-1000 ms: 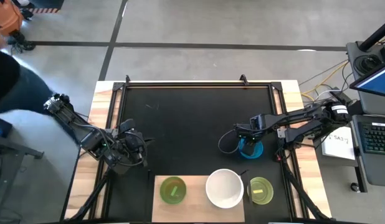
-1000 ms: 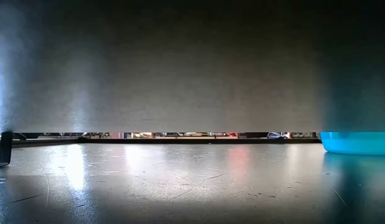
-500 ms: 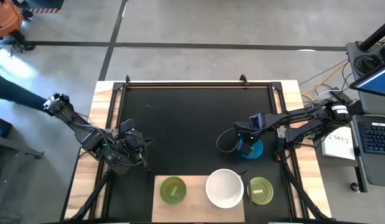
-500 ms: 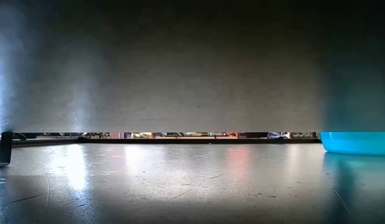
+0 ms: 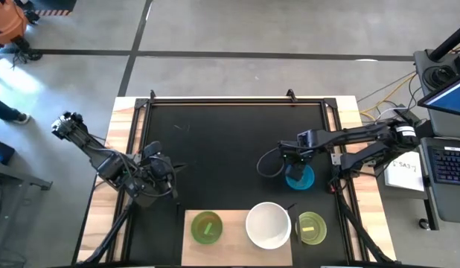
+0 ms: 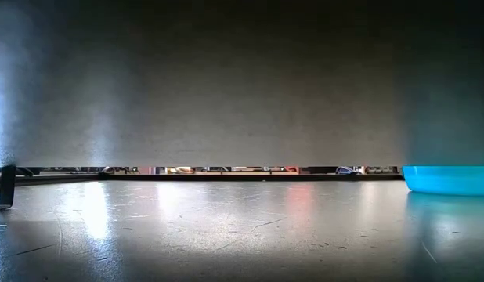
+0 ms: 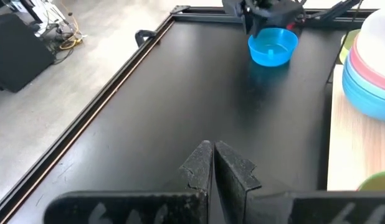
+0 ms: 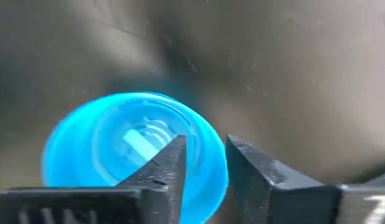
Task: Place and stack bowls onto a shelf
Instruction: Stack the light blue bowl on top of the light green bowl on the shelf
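Cyan bowl [image 5: 300, 177] sits upright on the black mat [image 5: 230, 149], right of centre in the high view, just above the shelf's right end. Right gripper [image 5: 288, 159] hangs over the bowl's upper-left rim; in the right wrist view [image 8: 205, 171] its fingers [image 8: 164, 168] are parted by a narrow gap, one over the bowl's inside [image 8: 130, 143], the other just outside the rim, so the rim falls between them. Whether either finger touches the plastic cannot be told. Low view shows the same bowl [image 6: 448, 179] at the far right edge, resting flat on the mat. Light-wood shelf [image 5: 234, 237] runs along the bottom centre of the high view and carries two items side by side: a yellow-green bowl [image 5: 206, 227] at left, a white bowl [image 5: 269, 225] at right; another yellow-green bowl [image 5: 311, 227] is off the shelf, on the mat to its right. In the left wrist view the white bowl [image 7: 376, 37] tops a stack with pink and light-blue rims below it. Left gripper [image 5: 164, 177] waits at the mat's lower-left side, well apart from the bowls, fingers [image 7: 199, 168] pressed together with nothing between them.
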Action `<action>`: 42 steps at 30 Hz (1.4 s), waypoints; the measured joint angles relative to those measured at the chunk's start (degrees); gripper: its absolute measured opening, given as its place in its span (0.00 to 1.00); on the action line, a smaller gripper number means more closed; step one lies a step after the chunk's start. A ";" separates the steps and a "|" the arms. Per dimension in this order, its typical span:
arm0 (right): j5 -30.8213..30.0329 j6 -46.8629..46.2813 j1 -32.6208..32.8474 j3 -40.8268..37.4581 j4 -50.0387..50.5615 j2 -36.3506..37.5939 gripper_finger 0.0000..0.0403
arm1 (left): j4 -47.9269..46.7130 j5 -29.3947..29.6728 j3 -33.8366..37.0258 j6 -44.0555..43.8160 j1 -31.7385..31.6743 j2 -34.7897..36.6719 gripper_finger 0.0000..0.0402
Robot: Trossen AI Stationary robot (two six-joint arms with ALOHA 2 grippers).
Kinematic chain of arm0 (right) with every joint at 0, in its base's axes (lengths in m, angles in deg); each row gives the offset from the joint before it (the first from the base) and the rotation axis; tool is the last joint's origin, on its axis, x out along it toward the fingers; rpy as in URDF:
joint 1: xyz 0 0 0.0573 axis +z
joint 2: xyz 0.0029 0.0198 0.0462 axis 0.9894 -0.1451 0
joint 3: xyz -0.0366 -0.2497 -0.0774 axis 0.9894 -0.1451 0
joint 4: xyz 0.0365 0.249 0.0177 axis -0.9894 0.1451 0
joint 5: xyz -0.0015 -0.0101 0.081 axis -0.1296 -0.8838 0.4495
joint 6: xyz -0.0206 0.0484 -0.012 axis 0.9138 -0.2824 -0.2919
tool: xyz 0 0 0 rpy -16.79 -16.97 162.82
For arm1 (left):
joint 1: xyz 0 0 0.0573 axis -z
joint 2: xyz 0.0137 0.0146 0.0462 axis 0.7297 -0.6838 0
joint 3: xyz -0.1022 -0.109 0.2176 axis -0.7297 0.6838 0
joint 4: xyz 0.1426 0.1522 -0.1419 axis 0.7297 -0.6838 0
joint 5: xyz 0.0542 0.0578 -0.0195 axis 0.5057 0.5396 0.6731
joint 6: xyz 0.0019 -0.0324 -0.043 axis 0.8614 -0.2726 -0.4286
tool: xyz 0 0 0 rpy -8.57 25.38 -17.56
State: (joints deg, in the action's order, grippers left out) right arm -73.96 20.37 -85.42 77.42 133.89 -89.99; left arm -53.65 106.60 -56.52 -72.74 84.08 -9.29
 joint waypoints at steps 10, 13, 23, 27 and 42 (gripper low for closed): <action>2.50 2.53 -2.83 -2.37 -0.28 -2.32 0.41 | 0.33 -0.02 -0.02 0.23 -0.38 0.11 0.00; 3.03 3.00 -2.92 -2.41 -0.74 -3.44 0.42 | 0.32 -0.02 -0.02 0.23 -0.38 0.11 0.00; 3.04 6.01 -2.93 -2.54 -3.40 -10.03 0.35 | 0.27 -0.04 -0.02 0.24 -0.38 0.11 0.00; 3.45 6.24 -2.93 -2.54 -3.60 -11.47 0.27 | 0.27 -0.04 -0.02 1.22 -0.38 0.11 0.00; -1.56 4.40 -6.82 -0.48 -4.52 -6.29 0.02 | 0.36 0.85 -0.02 1.47 -0.43 0.03 0.00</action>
State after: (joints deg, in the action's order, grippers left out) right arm -75.51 24.77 -92.24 76.94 129.36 -96.28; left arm -53.29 107.45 -56.54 -71.27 83.65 -9.26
